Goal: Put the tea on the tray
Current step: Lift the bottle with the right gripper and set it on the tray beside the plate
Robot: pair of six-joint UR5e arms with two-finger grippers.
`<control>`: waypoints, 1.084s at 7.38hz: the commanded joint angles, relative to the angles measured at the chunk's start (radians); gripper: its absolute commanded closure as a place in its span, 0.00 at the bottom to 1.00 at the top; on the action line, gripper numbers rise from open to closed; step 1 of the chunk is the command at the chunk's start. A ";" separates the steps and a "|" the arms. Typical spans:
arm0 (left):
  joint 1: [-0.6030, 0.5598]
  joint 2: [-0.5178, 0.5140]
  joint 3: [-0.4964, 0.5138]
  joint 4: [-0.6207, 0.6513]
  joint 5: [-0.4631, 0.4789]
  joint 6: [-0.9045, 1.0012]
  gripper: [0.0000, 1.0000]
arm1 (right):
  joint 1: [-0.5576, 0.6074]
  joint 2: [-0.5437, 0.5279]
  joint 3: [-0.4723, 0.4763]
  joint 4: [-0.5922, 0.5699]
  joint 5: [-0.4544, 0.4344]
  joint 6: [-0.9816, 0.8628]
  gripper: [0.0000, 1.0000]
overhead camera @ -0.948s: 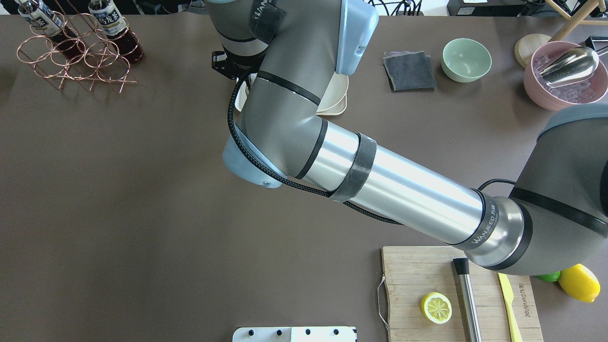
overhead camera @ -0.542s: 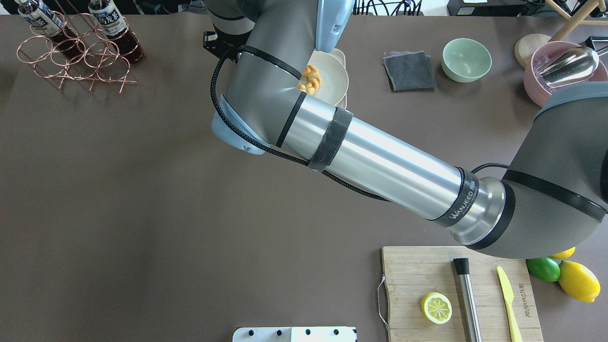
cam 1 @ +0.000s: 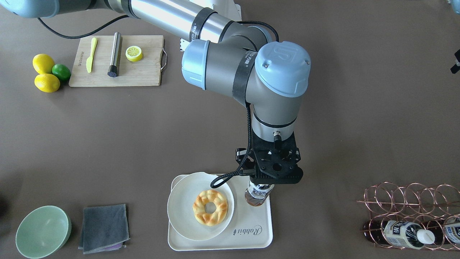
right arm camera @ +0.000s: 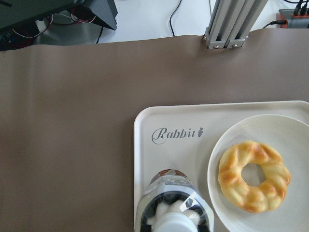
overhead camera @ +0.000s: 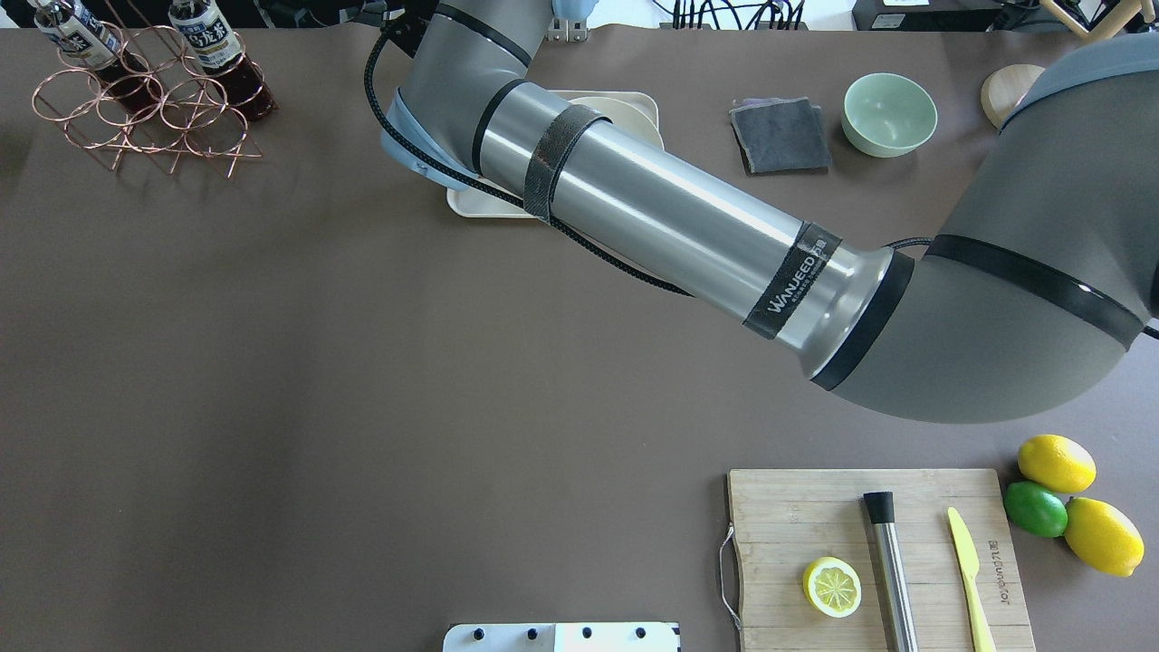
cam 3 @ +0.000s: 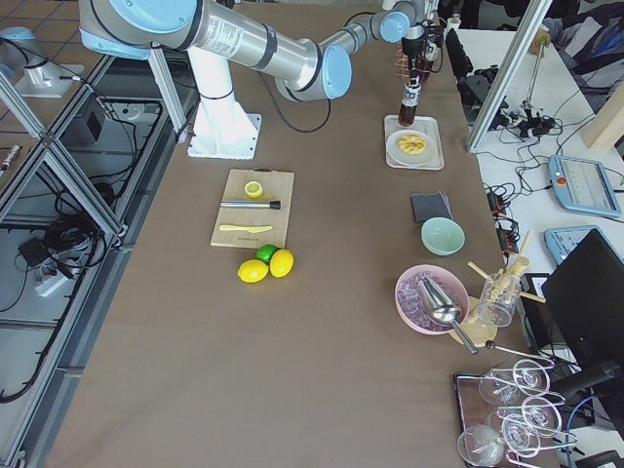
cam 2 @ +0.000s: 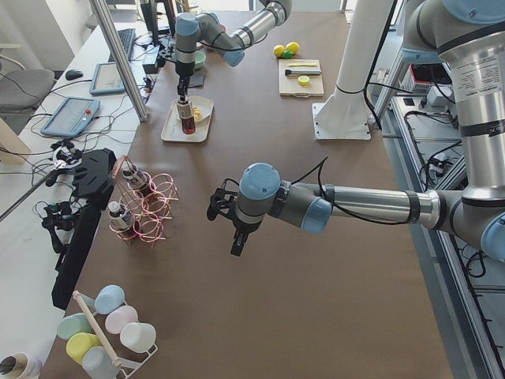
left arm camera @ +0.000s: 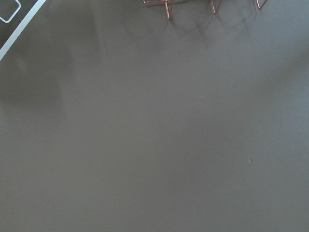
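The tea point(cam 1: 257, 196), a small clear bottle of dark reddish-brown liquid, is held upright over the cream tray point(cam 1: 251, 230) with the "Rabbit" print. My right gripper point(cam 1: 269, 180) sits directly over it, shut on its cap end. The right wrist view looks down on the tea point(right arm camera: 171, 205) inside the tray point(right arm camera: 145, 145) rim, beside the plate. Whether the bottle's base touches the tray I cannot tell. My left gripper point(cam 2: 237, 243) hangs over bare table far from the tray; whether it is open or shut cannot be told.
A round white plate point(cam 1: 179, 212) with a doughnut point(cam 1: 210, 207) fills the tray's other half. A copper wire rack point(overhead camera: 136, 104) holds more bottles point(overhead camera: 213, 41). A green bowl point(cam 1: 43, 230), grey cloth point(cam 1: 104, 226), cutting board point(cam 1: 143, 72) and lemons point(cam 1: 45, 73) lie around.
In the overhead view my right arm has swung toward the table's far edge and its elbow has risen. It now covers the doughnut that showed half a second ago.
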 commanded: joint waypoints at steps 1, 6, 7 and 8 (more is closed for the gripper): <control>-0.002 0.006 -0.005 -0.014 -0.001 0.000 0.04 | 0.008 0.007 -0.054 0.045 0.014 -0.012 1.00; -0.012 0.012 -0.004 -0.016 0.000 0.000 0.04 | 0.005 0.009 -0.060 0.047 0.024 -0.012 0.36; -0.014 0.012 -0.005 -0.018 0.000 0.000 0.04 | 0.006 0.013 -0.059 0.044 0.040 -0.012 0.16; -0.026 0.013 -0.004 -0.033 -0.001 -0.004 0.04 | 0.028 0.021 -0.043 0.036 0.072 -0.016 0.02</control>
